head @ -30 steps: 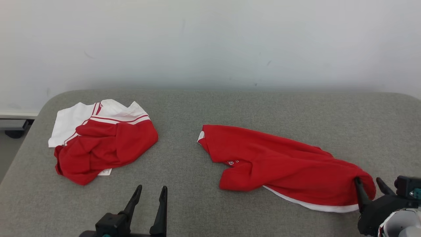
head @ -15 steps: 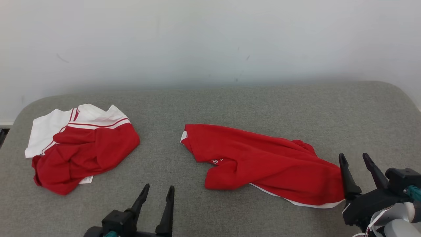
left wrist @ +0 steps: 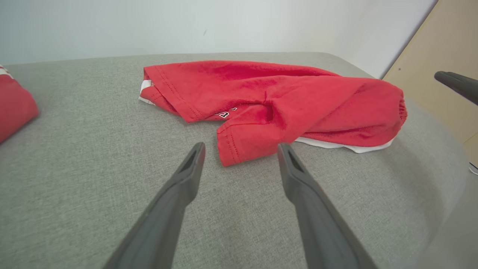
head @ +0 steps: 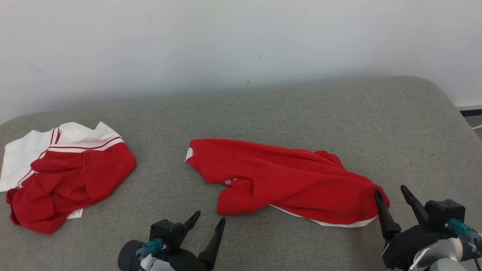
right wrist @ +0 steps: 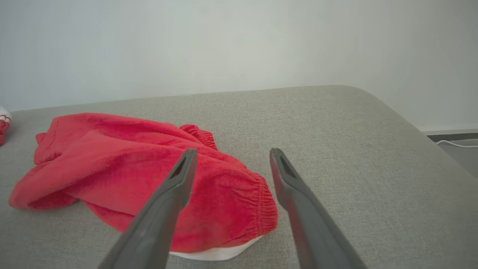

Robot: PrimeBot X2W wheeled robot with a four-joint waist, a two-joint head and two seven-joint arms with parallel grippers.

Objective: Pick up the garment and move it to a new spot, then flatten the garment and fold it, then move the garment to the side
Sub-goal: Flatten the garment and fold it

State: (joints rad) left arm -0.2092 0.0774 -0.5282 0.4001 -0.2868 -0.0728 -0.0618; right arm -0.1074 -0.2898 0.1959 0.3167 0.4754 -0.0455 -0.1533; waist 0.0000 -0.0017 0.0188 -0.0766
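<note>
The garment (head: 286,180) is a crumpled red piece with a white edge, lying stretched across the middle of the grey padded table (head: 263,113). My right gripper (head: 389,188) is open at its right, elastic end, and its left finger stands against the cloth. In the right wrist view the garment (right wrist: 130,160) lies just beyond and left of the right gripper (right wrist: 233,150), with nothing held. My left gripper (head: 210,216) is open in front of the garment's near left corner. In the left wrist view that corner of the garment (left wrist: 283,97) lies just past the left gripper (left wrist: 242,145).
A second red and white garment (head: 67,177) lies bunched at the table's left. The table's rounded right edge (head: 452,98) drops to a floor with a white cable (right wrist: 455,144). A beige panel (left wrist: 440,56) stands beyond the table's right side.
My right gripper has shifted a little at the garment's right end and stands open beside it. My left gripper has turned toward the garment. The head camera has swung to the right.
</note>
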